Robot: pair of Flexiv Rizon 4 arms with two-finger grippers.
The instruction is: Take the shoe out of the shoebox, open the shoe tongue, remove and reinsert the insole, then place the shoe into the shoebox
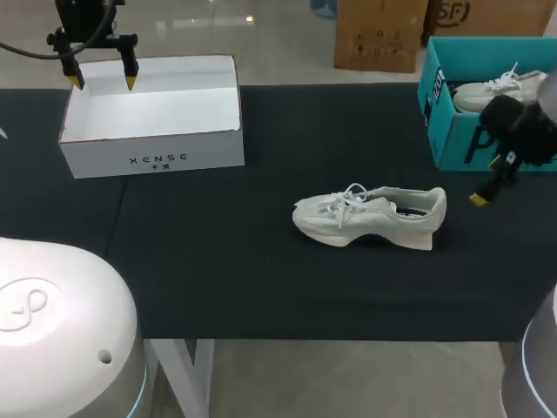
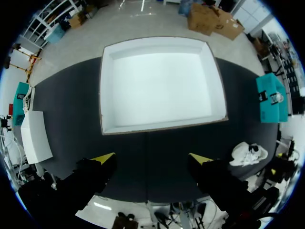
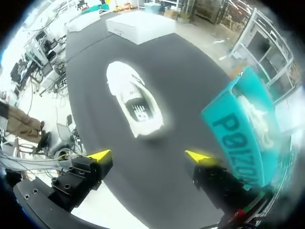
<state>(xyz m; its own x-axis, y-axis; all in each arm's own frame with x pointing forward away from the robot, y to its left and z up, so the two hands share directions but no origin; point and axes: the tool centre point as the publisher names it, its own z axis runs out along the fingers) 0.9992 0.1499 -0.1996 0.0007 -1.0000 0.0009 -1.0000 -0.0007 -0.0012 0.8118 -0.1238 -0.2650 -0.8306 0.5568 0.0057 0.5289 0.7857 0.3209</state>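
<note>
A white sneaker (image 1: 370,218) stands on its sole on the black table (image 1: 218,261), laces pointing up, toe to the left. It also shows in the right wrist view (image 3: 133,102), ahead of my open right gripper (image 3: 148,155), which holds nothing. In the head view that gripper (image 1: 492,187) hovers right of the shoe's heel, in front of a teal shoebox (image 1: 461,144). An empty white shoebox (image 1: 152,113) stands at the back left. My left gripper (image 1: 103,80) hangs open over its far-left side, looking down into the box (image 2: 162,83).
The teal shoebox (image 3: 243,129) at the back right holds a second white shoe (image 1: 487,91). My robot's white base (image 1: 52,331) covers the near left corner. Bare black table lies between the white box and the sneaker (image 2: 249,153).
</note>
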